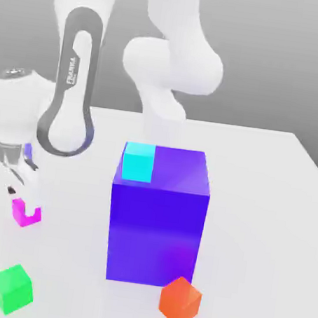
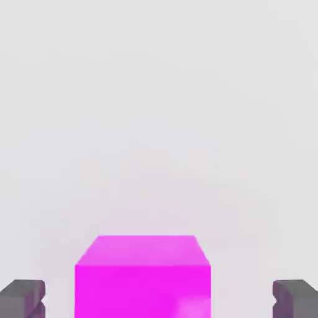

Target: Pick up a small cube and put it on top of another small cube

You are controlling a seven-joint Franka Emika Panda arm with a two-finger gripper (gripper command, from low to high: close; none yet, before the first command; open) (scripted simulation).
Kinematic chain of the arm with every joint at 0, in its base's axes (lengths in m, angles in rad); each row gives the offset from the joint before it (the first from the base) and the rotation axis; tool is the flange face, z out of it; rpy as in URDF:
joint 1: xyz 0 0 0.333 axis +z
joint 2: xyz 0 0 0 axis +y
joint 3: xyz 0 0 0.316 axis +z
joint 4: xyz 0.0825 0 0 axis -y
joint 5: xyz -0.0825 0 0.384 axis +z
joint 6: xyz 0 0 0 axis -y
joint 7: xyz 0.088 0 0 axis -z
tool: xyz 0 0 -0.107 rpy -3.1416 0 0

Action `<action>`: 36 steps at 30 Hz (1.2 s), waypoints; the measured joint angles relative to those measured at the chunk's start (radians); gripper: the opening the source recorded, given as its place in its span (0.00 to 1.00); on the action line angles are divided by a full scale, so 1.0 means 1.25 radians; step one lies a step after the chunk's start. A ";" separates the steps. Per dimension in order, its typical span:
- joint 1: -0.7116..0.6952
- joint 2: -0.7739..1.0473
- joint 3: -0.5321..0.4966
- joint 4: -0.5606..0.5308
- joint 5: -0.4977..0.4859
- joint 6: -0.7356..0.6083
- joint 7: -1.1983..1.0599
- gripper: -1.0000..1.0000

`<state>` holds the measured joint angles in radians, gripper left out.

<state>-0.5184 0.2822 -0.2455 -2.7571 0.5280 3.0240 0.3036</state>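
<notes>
The small magenta cube (image 1: 26, 213) rests on the white table at the exterior view's left. My gripper (image 1: 22, 197) is lowered over it, open, with a finger on each side and a gap to the cube's faces. The hand view has the magenta cube (image 2: 142, 276) between my two dark fingertips (image 2: 22, 299), neither touching it. A cyan cube (image 1: 138, 161) lies on top of the big purple-blue block (image 1: 156, 225). A green cube (image 1: 12, 287) and an orange cube (image 1: 180, 301) sit near the front of the table.
The big purple-blue block stands tall in the middle of the table, to the exterior view's right of my gripper. My white arm (image 1: 73, 80) rises behind and above the magenta cube. The table's far edge (image 1: 264, 131) runs behind the block.
</notes>
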 joint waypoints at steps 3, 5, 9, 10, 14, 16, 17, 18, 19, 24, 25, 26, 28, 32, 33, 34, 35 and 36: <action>-0.046 0.025 0.055 0.005 0.036 0.019 -0.027 0.00; -0.046 0.025 0.055 0.005 0.036 0.018 -0.026 0.00; -0.049 0.025 0.058 0.005 0.034 0.018 -0.025 0.00; -0.033 0.015 0.038 0.003 0.018 0.012 -0.013 0.00; 0.047 -0.037 -0.065 -0.009 -0.075 -0.024 0.055 0.00; 0.083 -0.064 -0.114 -0.016 -0.127 -0.042 0.094 0.00; 0.098 -0.077 -0.136 -0.019 -0.154 -0.050 0.114 0.00; 0.111 -0.090 -0.155 -0.023 -0.181 -0.059 0.134 0.00; 0.122 -0.103 -0.172 -0.027 -0.207 -0.067 0.154 0.00; 0.148 -0.164 -0.224 -0.046 -0.319 -0.106 0.239 0.00; 0.148 -0.174 -0.228 -0.051 -0.336 -0.113 0.252 0.00; 0.148 -0.184 -0.231 -0.055 -0.350 -0.120 0.263 0.00; 0.169 -0.185 -0.218 -0.031 -0.366 -0.145 0.239 0.00; 0.216 -0.159 -0.172 0.066 -0.368 -0.213 0.117 0.00; 0.225 -0.151 -0.158 0.092 -0.366 -0.231 0.083 0.00; 0.235 -0.142 -0.145 0.118 -0.364 -0.249 0.047 0.00; 0.242 -0.133 -0.128 0.145 -0.361 -0.267 0.012 0.00; 0.249 -0.123 -0.112 0.171 -0.358 -0.284 -0.024 0.00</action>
<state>-0.2073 0.1279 -0.3852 -2.5435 0.0801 2.6684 0.2736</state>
